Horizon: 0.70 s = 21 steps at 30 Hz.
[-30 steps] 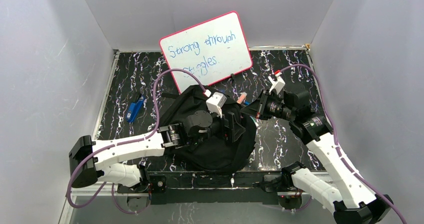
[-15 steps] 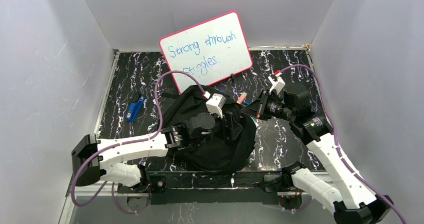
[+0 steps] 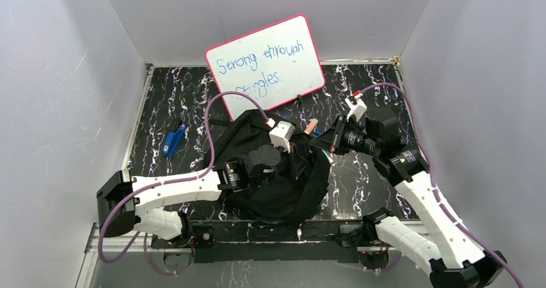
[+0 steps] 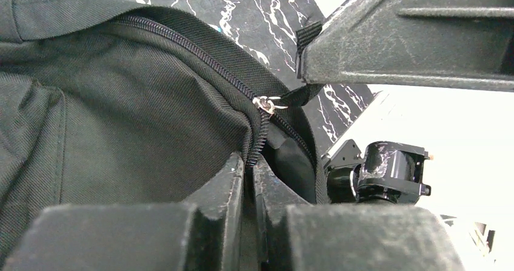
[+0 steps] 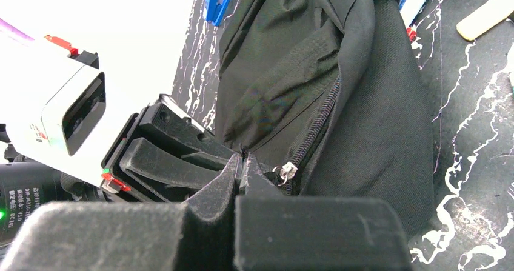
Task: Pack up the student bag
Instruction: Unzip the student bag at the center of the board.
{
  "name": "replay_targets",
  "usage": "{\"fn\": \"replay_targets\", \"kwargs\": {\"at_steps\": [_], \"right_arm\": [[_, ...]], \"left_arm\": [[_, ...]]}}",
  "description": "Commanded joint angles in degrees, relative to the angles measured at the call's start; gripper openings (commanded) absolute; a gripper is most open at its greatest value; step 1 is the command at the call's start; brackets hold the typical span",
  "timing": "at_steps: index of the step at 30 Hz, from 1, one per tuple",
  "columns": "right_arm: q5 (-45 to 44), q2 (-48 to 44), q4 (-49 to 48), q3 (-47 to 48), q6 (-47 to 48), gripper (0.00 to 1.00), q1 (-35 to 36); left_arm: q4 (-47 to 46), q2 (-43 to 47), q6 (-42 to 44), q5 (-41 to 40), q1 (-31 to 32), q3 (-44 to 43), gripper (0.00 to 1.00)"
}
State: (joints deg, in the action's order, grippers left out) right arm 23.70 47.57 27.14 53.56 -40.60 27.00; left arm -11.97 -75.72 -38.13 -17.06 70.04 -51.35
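Showing the student bag (image 3: 270,191), a slumped black heap at the near middle of the table (image 3: 161,101), held at its zipper (image 4: 200,56) by my left gripper (image 4: 250,165) and my right gripper (image 5: 241,160).

Hidden: from above, both grippers sit black on black cloth and I cannot make out their tips. The bag's inside is dark and shows nothing. The whiteboard (image 3: 265,59) leans on the far wall, its second written line partly crossed by my cable (image 3: 222,96). The background of both wrist views is washed out white.

Jaws: my left jaws stand almost closed, pinching the zipper tape just below the silver slider (image 4: 265,104). My right jaws press together on the slider's black pull tab.

Room: the bag's near edge reaches the table's near edge between my bases. Bare marbled surface lies to either side. A blue object (image 3: 172,140) lies well apart on the left, and a pale stick (image 3: 311,125) lies just beyond the bag. Walls close three sides.

Bag: coarse woven fabric, creased. The zipper is closed on one side of the slider and parted on the other.
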Motion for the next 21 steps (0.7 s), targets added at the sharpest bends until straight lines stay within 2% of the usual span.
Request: {"fn": "replay_targets", "kwargs": {"at_steps": [1, 12, 21], "right_arm": [[-0.5, -1.0, -2.8, 1.5, 0.8, 0.00, -0.2], [-6.7, 7.4, -7.5, 2.8, 8.8, 0.00, -0.3], [-10.0, 15.5, -11.9, 5.0, 15.1, 0.00, -0.2]], "left_arm": [[-0.7, 1.3, 0.7, 0.5, 0.3, 0.2, 0.00], [0.6, 4.3, 3.0, 7.2, 0.4, 3.7, 0.00], [2.5, 4.5, 3.8, 8.5, 0.6, 3.5, 0.00]]}}
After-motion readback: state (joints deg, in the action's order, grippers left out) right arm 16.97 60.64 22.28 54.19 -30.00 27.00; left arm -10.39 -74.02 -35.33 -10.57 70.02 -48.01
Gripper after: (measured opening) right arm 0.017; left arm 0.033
